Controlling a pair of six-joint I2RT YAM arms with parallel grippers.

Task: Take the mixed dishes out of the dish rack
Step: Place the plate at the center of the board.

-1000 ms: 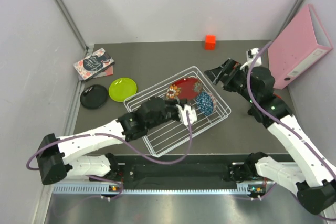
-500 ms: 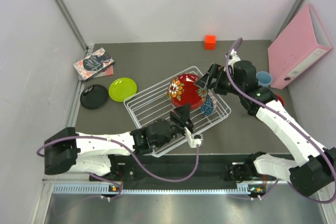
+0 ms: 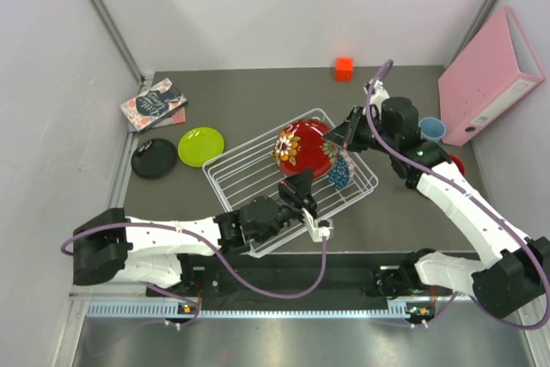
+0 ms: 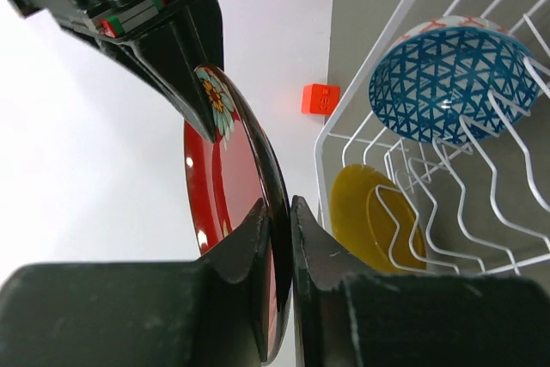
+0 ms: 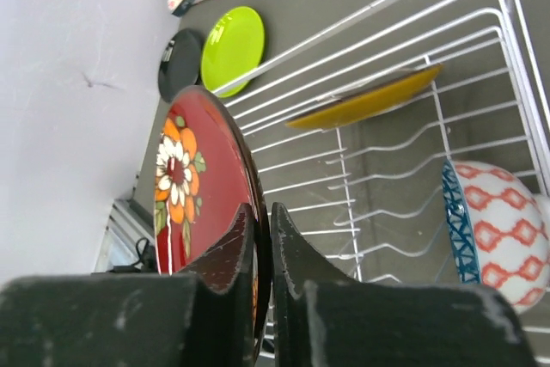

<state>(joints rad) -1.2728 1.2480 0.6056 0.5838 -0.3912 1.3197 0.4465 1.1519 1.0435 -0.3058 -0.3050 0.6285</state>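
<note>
The reddish plate (image 3: 302, 149) was held tilted over the dish rack (image 3: 245, 165), clamped at its 6 o'clock rim by the left gripper (image 4: 277, 221) and at 2 o'clock by the right gripper (image 5: 262, 221). The blue patterned bowl (image 4: 447, 83), at the plate's 4 o'clock, and the yellow plate (image 4: 374, 217) were propped in the rack.

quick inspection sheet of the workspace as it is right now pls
surface: dark grey table.
job's things: red plate held tilted at the white dish rack; blue patterned bowl and yellow plate inside it; lime plate, black plate and light blue cup on the table.
clutter: orange cube, pink binder, book.
grippers: left gripper and right gripper both shut on the red plate's rim, opposite sides.
cables: purple cable along each arm.
surroundings: plain grey walls.
</note>
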